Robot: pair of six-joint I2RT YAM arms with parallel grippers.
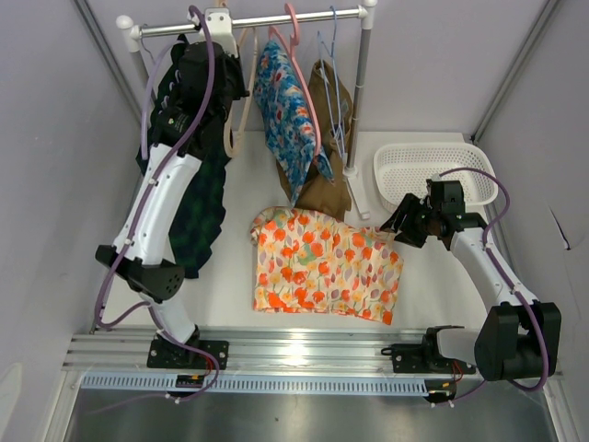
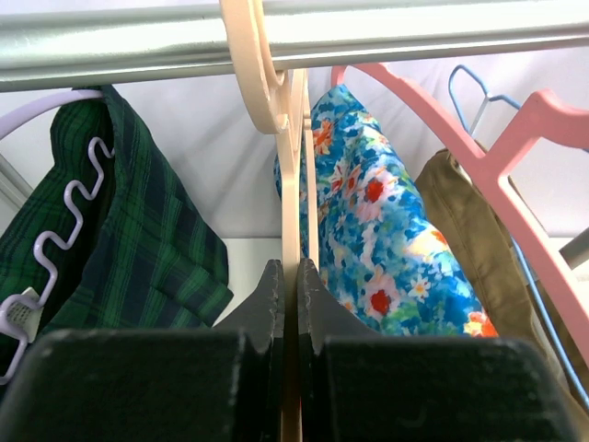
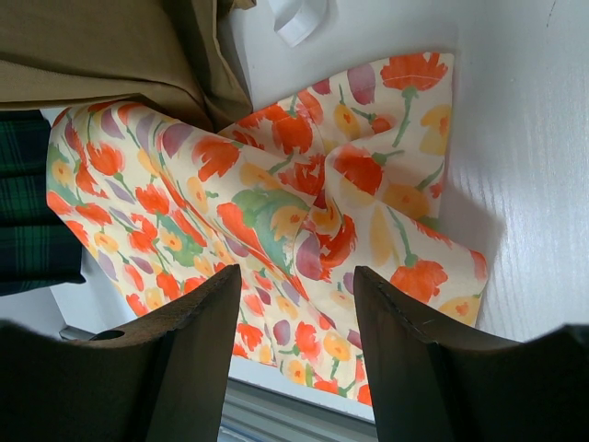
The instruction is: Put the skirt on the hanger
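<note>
My left pincer (image 2: 295,276) is clamped shut on the cream hanger (image 2: 291,166), up at the rail (image 2: 414,37) along the far edge (fingers flush against its stem). My right pincer (image 3: 299,290) is about half open and holds nothing. It sits over the right edge of the floral skirt (image 1: 322,267), which lies rumpled mid-bench.

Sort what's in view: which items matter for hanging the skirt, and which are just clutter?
Job: orange floral skirt, cream hanger, left end effector shut on it, right end effector open.
Clutter: green plaid garment, blue floral garment, brown garment, white basket.
</note>
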